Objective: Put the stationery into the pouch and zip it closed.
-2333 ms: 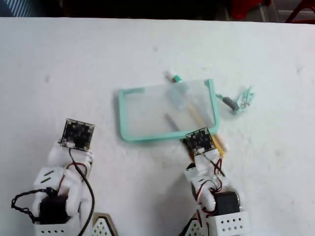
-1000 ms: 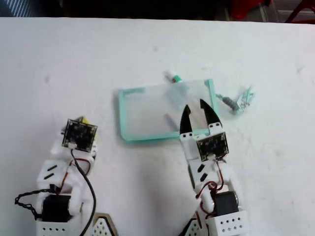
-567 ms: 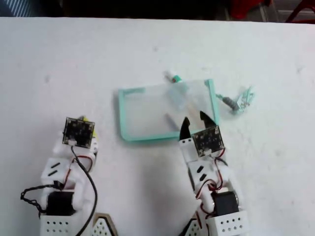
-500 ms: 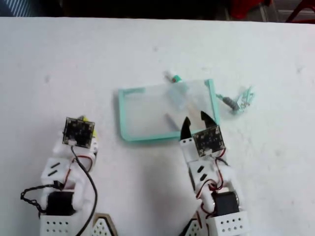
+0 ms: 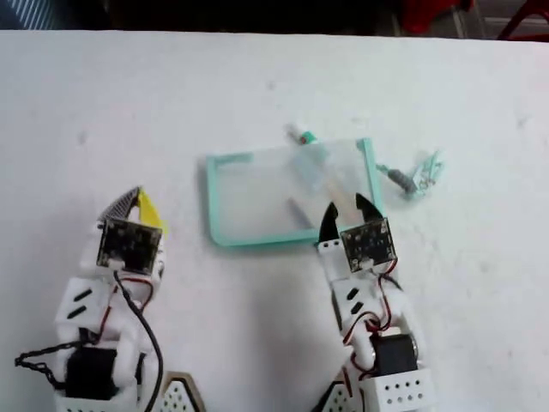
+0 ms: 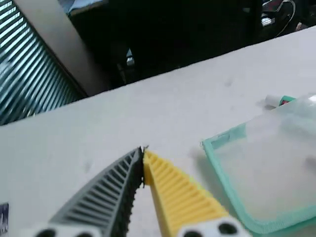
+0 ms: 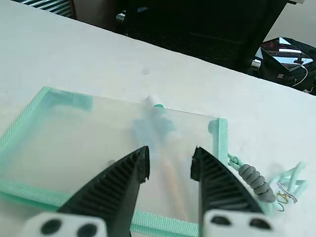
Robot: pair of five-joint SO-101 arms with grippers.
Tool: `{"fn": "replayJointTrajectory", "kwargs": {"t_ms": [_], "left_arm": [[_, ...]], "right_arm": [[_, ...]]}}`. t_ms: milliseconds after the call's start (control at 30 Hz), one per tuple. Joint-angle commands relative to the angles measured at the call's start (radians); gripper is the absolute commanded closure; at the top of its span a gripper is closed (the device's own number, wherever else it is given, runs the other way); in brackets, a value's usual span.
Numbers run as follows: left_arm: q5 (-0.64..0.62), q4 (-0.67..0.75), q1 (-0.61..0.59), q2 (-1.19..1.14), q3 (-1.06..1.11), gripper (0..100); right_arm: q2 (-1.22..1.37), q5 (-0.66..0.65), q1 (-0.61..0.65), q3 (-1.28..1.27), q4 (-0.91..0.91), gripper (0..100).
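White table (image 5: 257,77) carries everything. A clear flat plastic pouch with mint-green trim (image 5: 292,190) (image 7: 98,143) (image 6: 276,168) lies flat mid-table, just ahead of the right arm.

The right gripper (image 5: 345,206) (image 7: 169,150), with black toothed fingers, hovers over the pouch's near right corner. Its fingers are parted by a narrow gap with nothing between them. The left gripper (image 5: 137,193) (image 6: 143,150), one grey and one yellow finger, has its tips pressed together and is empty, well apart to the pouch's left.

Through the film: a pale blue stick-shaped item (image 5: 307,167) and a thin orange pencil (image 5: 336,190). A small white tube with green cap (image 5: 300,136) (image 7: 154,102) sits at the pouch's far edge. Cannot tell if it is fully inside or poking out. The grey cord zip pull with teal tag (image 5: 412,176) (image 7: 252,177) lies just beside the far right corner.

Likely step: zipping.
- First make sure the white tube is clear of the zip line.
- Pin the pouch with the left gripper, since thin film probably slides and buckles.
- Pinch the cord close to the slider.
- Drag low and straight along the edge.
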State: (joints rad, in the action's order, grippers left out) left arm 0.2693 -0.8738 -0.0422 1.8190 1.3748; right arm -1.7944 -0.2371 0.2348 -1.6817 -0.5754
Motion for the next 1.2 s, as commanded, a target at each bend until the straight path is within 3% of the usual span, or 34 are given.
{"fn": "replayJointTrajectory", "kwargs": {"t_ms": [0,267,500,1167], "left_arm": [[0.035,-0.031,0.113,-0.077,-0.172,98],[0.031,0.011,0.127,-0.719,-0.362,98],[0.031,0.069,0.120,-1.010,-0.397,98],[-0.020,0.075,0.128,-1.107,-0.394,98]], "right_arm": [[-0.005,-0.008,-0.010,-0.009,0.007,85.8],[0.001,-0.011,-0.018,-0.009,0.005,85.8],[-0.001,-0.011,-0.018,-0.009,-0.008,85.8],[-0.004,-0.005,-0.008,-0.009,-0.008,85.8]]}}
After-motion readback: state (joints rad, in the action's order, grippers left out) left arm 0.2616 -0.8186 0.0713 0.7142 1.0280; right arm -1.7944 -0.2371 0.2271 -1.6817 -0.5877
